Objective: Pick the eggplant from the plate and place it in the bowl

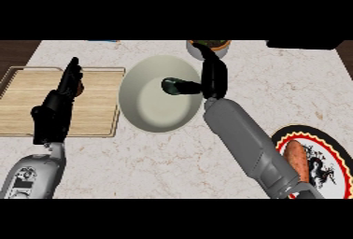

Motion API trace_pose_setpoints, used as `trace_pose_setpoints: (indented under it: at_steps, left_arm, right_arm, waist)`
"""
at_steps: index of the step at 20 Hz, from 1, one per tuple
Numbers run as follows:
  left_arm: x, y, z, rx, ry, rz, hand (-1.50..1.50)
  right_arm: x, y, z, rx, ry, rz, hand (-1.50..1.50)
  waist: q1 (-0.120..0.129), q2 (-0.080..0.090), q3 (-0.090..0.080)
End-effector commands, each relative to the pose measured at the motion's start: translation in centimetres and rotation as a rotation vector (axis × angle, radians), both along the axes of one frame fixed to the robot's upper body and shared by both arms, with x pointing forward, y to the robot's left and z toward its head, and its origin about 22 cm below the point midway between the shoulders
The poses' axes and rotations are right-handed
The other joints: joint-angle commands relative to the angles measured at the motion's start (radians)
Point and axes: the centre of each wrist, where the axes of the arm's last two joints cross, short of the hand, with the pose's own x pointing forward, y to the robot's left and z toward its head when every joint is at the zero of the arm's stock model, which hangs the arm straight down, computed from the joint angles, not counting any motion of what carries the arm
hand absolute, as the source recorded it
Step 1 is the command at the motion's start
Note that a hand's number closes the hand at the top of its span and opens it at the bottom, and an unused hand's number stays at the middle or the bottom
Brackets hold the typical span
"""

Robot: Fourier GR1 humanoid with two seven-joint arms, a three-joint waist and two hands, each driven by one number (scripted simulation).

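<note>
R hand point(214, 77) is over the right rim of the bowl point(148, 109), fingers at the eggplant point(176, 86), which is within the bowl's outline, a bit right of centre; can't tell if the eggplant touches the bowl's floor or hangs just above it. Eggplant looks dark green-black, lying roughly sideways w/ one end pointing left. R forearm point(248, 144) runs from lower right up to the bowl and passes over the left edge of the plate point(329, 154), which has a red/black rim and a reddish sausage-like item point(298, 161) on it. L hand point(63, 100) rests open, fingers straight and pointing up, over the wooden tray point(24, 100) at left, holding nothing. A small pot point(209, 46) sits at the counter's point(165, 158) far edge, just behind the R hand.
</note>
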Motion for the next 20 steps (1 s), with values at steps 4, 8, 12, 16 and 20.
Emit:
trace_pose_setpoints:
  at_steps: [4,8,12,16,20]
  left_arm:
    - [0.4,0.5,0.6,0.000,0.016,0.026,0.00]
    - [-0.4,1.5,-0.2,0.000,0.033,0.055,0.00]
    - [-1.0,2.5,-1.6,0.001,0.042,0.057,0.00]
    - [-1.6,2.3,-0.1,0.009,0.036,0.077,0.00]
    - [-1.8,1.5,-1.0,-0.009,0.032,0.068,0.00]
  right_arm:
    - [0.8,-2.0,-0.3,0.162,-0.054,0.012,-1.50]
    - [-1.3,-4.2,-2.0,0.239,-0.044,0.062,-1.50]
    - [-3.4,-6.0,-2.0,0.306,-0.042,0.107,-1.50]
    - [-6.7,-10.9,-1.8,0.352,-0.062,0.180,-1.50]
    - [-9.5,-12.4,-1.7,0.350,-0.057,0.227,-1.50]
  waist:
    - [-0.033,-0.012,-0.001]
    - [-0.054,-0.021,-0.002]
    - [-0.064,-0.024,-0.002]
    - [-0.076,-0.029,-0.002]
    - [-0.060,-0.023,-0.002]
